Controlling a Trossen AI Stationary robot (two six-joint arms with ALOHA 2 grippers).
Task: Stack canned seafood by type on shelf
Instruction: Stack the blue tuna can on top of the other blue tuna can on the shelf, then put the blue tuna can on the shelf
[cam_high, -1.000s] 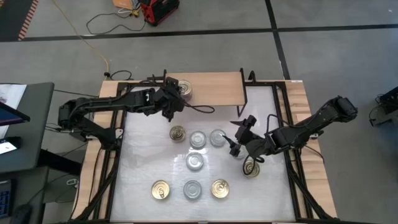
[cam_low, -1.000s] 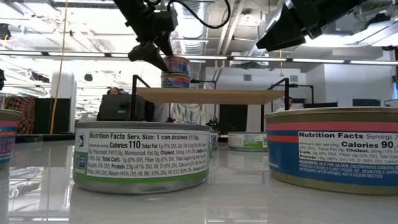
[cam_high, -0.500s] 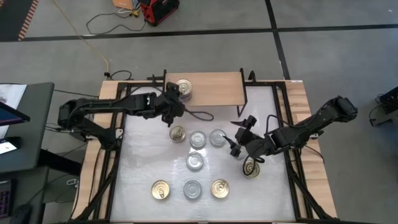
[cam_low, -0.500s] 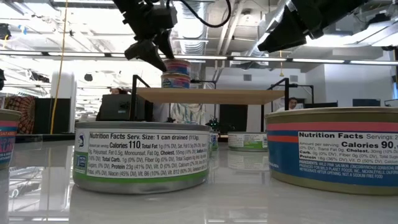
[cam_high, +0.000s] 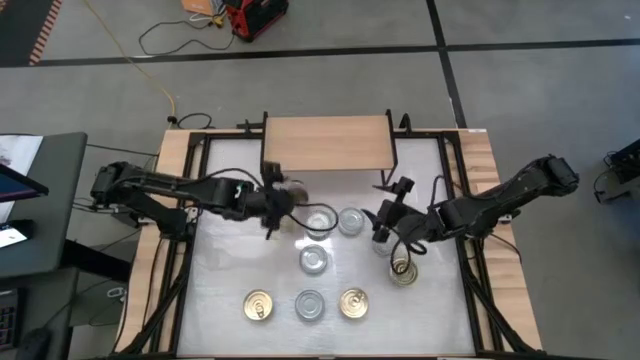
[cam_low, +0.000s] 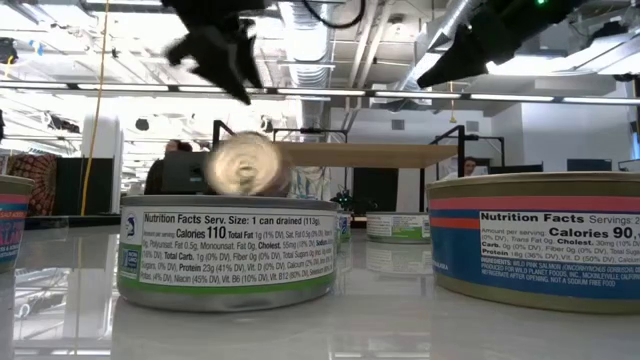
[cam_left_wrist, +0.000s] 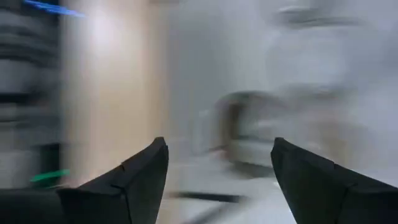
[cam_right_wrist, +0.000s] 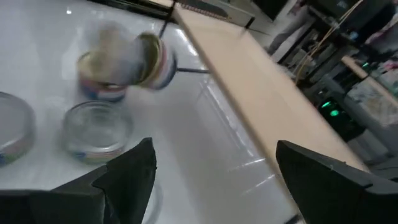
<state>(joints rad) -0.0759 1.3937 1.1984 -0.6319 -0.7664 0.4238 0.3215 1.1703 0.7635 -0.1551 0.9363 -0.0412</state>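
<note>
The shelf (cam_high: 325, 143), a light-wood board on black legs at the table's far side, has a bare top. One can (cam_low: 240, 165) is tipped on edge and blurred, in the air just in front of the shelf's left part; the right wrist view shows this can (cam_right_wrist: 152, 59) beside another blurred can (cam_right_wrist: 102, 81). My left gripper (cam_high: 272, 210) is open above the table just near of them, with nothing between its fingers (cam_left_wrist: 140, 171). My right gripper (cam_high: 383, 222) is open above the table's right-middle. Several silver-topped and gold-topped cans stand on their bases on the table.
Silver cans (cam_high: 320, 222) (cam_high: 350, 220) (cam_high: 313, 258) stand mid-table. A near row holds a gold can (cam_high: 258, 305), a silver can (cam_high: 310, 303) and another gold can (cam_high: 352, 302). One more can (cam_high: 403, 270) sits under the right arm. A black cable loops by the left gripper.
My left gripper has swung fast from the shelf's left end toward the near edge, out over the table, rolling its wrist. The two stacked cans that stood on the shelf's left end are off it; one is tumbling down in front of the shelf. My right wrist has rolled in place.
</note>
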